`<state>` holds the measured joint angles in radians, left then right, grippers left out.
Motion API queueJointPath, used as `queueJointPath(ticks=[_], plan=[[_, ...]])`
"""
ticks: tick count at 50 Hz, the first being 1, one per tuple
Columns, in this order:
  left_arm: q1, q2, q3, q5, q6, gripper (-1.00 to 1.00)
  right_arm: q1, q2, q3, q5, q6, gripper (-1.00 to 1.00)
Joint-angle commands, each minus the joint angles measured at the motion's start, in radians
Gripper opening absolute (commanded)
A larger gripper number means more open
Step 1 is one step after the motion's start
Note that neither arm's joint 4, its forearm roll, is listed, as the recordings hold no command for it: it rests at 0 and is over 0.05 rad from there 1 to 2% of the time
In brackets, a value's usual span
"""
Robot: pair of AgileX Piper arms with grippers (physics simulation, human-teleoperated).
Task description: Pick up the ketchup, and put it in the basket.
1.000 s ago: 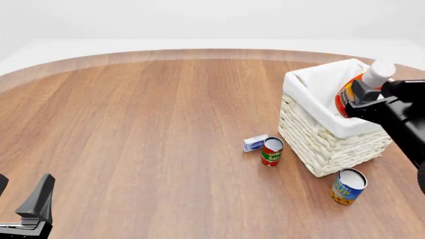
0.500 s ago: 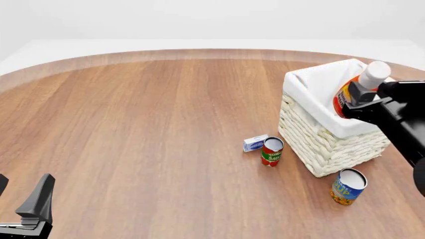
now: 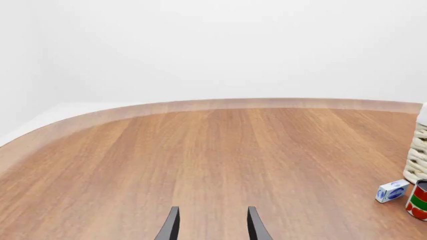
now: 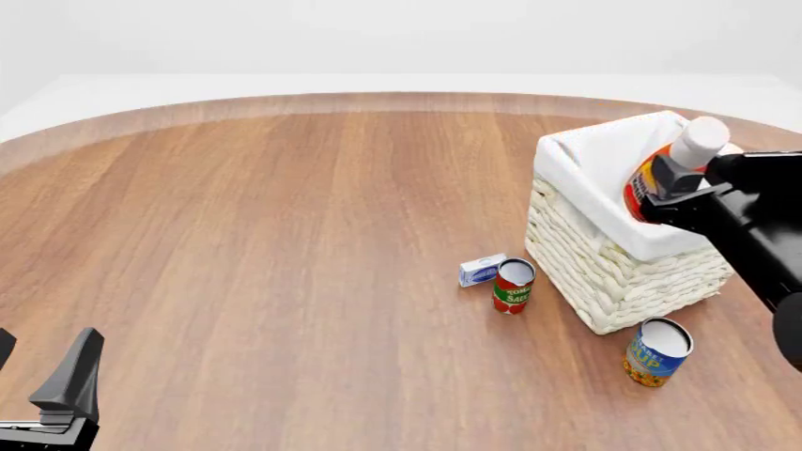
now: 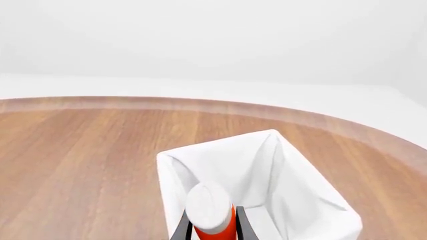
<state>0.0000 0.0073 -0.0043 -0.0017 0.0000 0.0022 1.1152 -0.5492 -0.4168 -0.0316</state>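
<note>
Ketchup (image 4: 660, 175) is sinking lower and edging toward 9 o'clock compared with a second ago, cap (image 4: 698, 141) now sitting just above the basket (image 4: 589, 254) rim, body dipping inside the cloth lining. Right claw (image 4: 667, 188) is clamping the bottle around its upper body, below the cap, bottle tilting with cap leaning toward 1 o'clock. Left claw (image 4: 56, 399) is parking at 7 o'clock on the worktop (image 4: 288, 254), fingers spread wide, holding nothing.

Handling guess: bottle is looking like stiff plastic, light to middling, smooth and probably a bit slippery, top-heavy with that tall cap. Best hold is likely the mid-to-upper body where sides are flat enough, not the cap, which could let it swing.

Views: front view is showing the whole layout — tomato can (image 4: 513, 286) and small box (image 4: 482, 270) just beside the basket at 9 o'clock of it, blue can (image 4: 656, 351) near its 6 o'clock corner. Right wrist view is showing the cap top (image 5: 209, 206) between the fingers (image 5: 181, 231) and the open lining (image 5: 280, 180) beyond, which front view partly hides behind the arm. Left wrist view is missing the ketchup entirely, catching only basket edge (image 3: 417, 160), box (image 3: 391, 191) and tomato can (image 3: 419, 201).
</note>
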Motion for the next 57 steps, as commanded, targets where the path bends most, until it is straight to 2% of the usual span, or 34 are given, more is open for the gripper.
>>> queueJointPath(ticks=[1,14,15,42,57], plan=[[0.000,0.000,0.000,0.000,0.000,1.00,0.004,0.005,-0.007,-0.003,0.016,-1.00],[0.000,0.000,0.000,0.000,0.000,1.00,0.008,0.008,-0.012,0.002,0.019,-1.00],[0.000,0.000,0.000,0.000,0.000,1.00,0.008,0.010,-0.013,0.002,0.019,1.00],[0.000,0.000,0.000,0.000,0.000,1.00,0.019,0.020,-0.027,0.008,0.021,1.00],[0.000,0.000,0.000,0.000,0.000,1.00,0.087,0.043,-0.033,-0.020,0.062,1.00]])
